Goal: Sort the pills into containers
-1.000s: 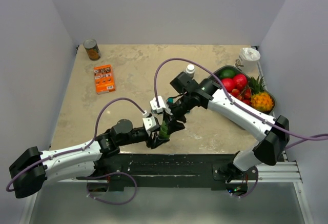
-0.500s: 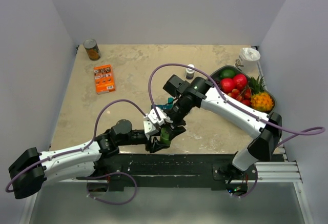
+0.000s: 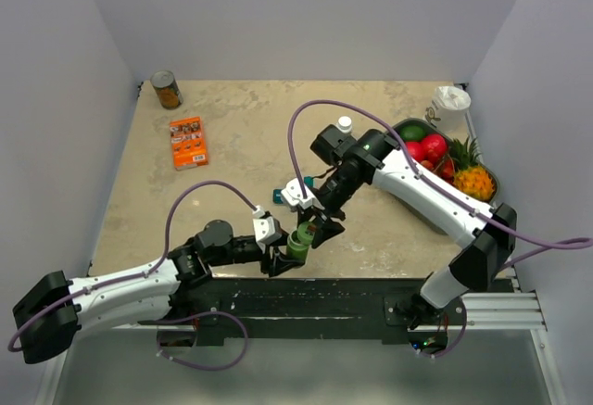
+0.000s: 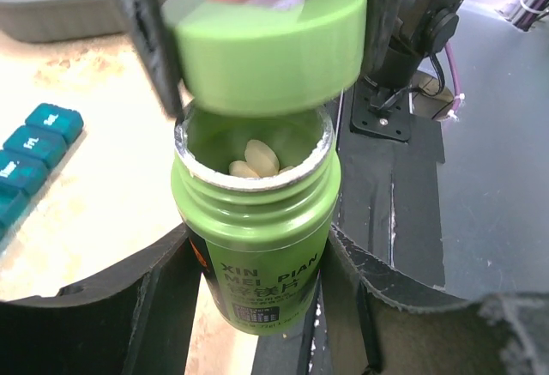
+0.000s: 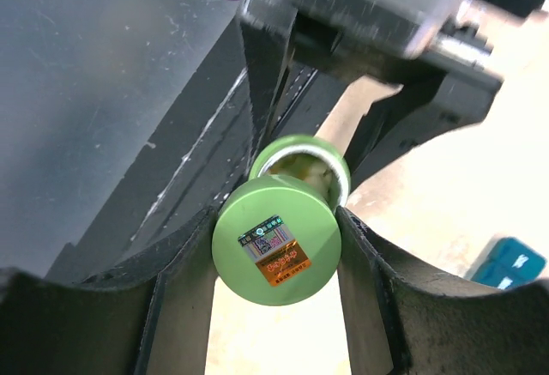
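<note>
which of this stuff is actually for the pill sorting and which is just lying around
For the job: green pill bottle, green cap, pills, teal pill organiser.
Lying about: tin can, orange box, fruit tray, white-capped bottle.

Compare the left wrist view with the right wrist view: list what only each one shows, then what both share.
Only the left wrist: pale pills inside the open green bottle, its printed label, and the grey fruit tray. Only the right wrist: the left arm's grey wrist housing above the bottle. Both: the bottle, the green cap clear of its mouth, and part of the teal organiser.
</note>
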`<state>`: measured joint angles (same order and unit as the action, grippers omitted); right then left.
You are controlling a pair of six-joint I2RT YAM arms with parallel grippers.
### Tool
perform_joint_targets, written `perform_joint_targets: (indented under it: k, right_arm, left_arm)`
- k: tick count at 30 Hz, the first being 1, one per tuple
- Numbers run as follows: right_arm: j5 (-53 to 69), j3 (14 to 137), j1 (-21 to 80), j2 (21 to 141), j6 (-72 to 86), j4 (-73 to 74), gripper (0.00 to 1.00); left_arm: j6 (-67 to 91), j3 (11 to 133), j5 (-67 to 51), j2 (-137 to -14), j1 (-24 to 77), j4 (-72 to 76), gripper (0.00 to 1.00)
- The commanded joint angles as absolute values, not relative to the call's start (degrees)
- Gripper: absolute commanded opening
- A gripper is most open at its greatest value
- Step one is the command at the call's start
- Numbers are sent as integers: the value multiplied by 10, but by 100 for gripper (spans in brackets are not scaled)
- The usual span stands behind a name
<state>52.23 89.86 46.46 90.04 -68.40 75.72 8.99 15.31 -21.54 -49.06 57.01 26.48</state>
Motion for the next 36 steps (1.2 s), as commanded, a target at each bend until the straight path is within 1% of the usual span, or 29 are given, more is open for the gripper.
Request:
perform_joint_targets:
  k: [1, 5, 8, 12, 14, 17, 21, 23, 28, 30, 36]
  right_arm:
    - [559, 885, 447, 863, -689, 782, 25]
    - [576, 902, 420, 862, -649, 770, 25]
    - [565, 888, 389, 848, -581, 709, 25]
    - [512, 795, 364, 811, -494, 594, 28]
    - [454, 737, 361, 797, -461, 530, 29]
    - [397, 674, 362, 780, -447, 473, 31]
    - [352, 611, 363, 781, -461, 419, 34]
    - [325, 576, 367, 796, -468, 379, 35]
    - [270, 534, 393, 839, -473, 312, 36]
    - [261, 525, 397, 853, -472, 305, 39]
    - [244, 515, 406, 867, -475, 300, 52]
  left_arm:
    - [104, 148, -203, -471, 569, 312, 0]
    - [108, 150, -200, -482, 569, 304, 0]
    - [113, 149, -187, -475, 569, 290, 0]
    - [123, 138, -142, -439, 569, 277, 0]
    - [129, 134, -122, -411, 569, 270, 0]
    - [135, 132, -85, -374, 569, 249, 0]
    - [143, 131, -34, -336, 570, 223, 0]
    - [147, 127, -17, -323, 569, 218, 0]
    - [156, 120, 12, -320, 569, 211, 0]
    - [158, 116, 15, -324, 570, 211, 0]
    - [170, 105, 11, -340, 569, 231, 0]
